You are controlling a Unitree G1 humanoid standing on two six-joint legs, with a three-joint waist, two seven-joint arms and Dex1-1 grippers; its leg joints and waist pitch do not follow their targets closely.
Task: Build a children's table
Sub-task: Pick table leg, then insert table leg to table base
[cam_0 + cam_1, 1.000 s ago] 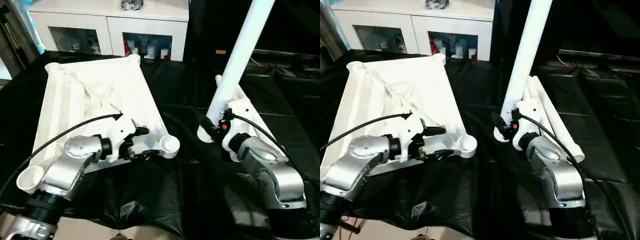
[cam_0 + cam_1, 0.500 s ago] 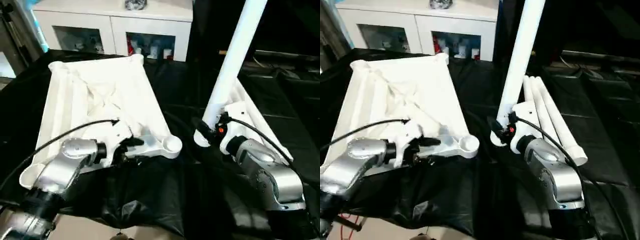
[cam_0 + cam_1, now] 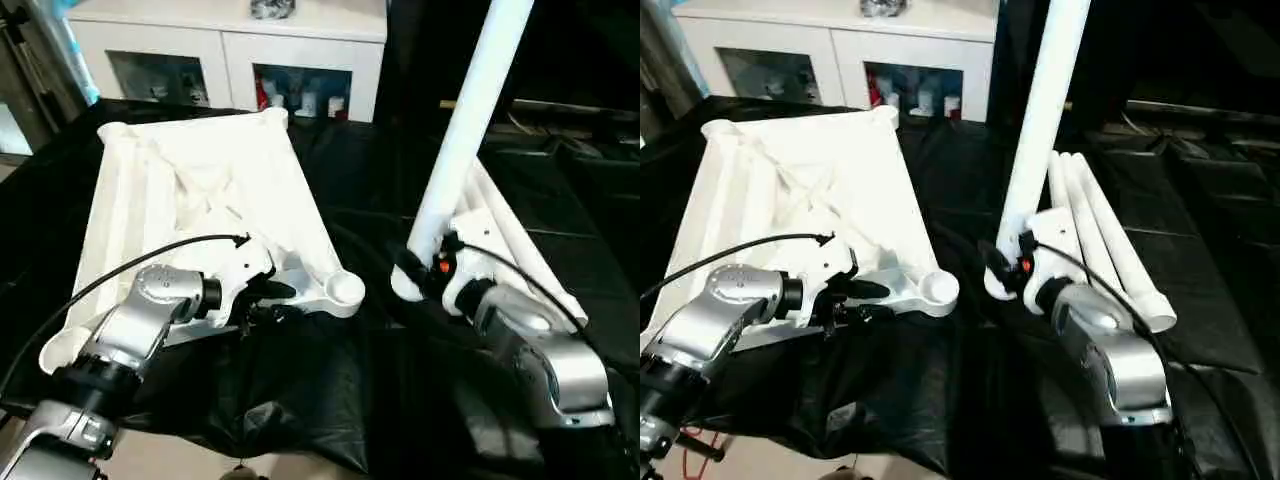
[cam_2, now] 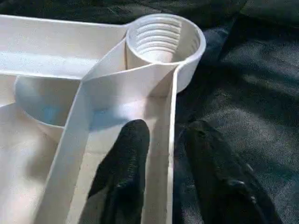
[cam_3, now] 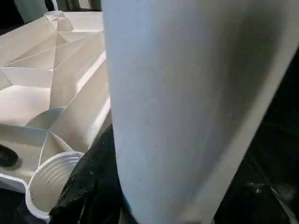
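Where ribs cross, white table top (image 3: 200, 190) upside down, threaded corner socket (image 4: 164, 39).

The two head views look forward and down from above the robot's silver forearms, set slightly apart, so both take in the overturned table top (image 3: 200, 190) at left of frame, the raised leg (image 3: 465, 120) right of centre, and the white cabinet (image 3: 230, 45) along the upper edge. The left wrist view sits very close, looking along its own black fingers (image 4: 124, 172) at the top's rim and a threaded corner socket (image 4: 163, 39) in the upper middle. The right wrist view looks past the held leg (image 5: 187, 107) (which takes most of the frame) toward that same socket (image 5: 53, 179), lower left.
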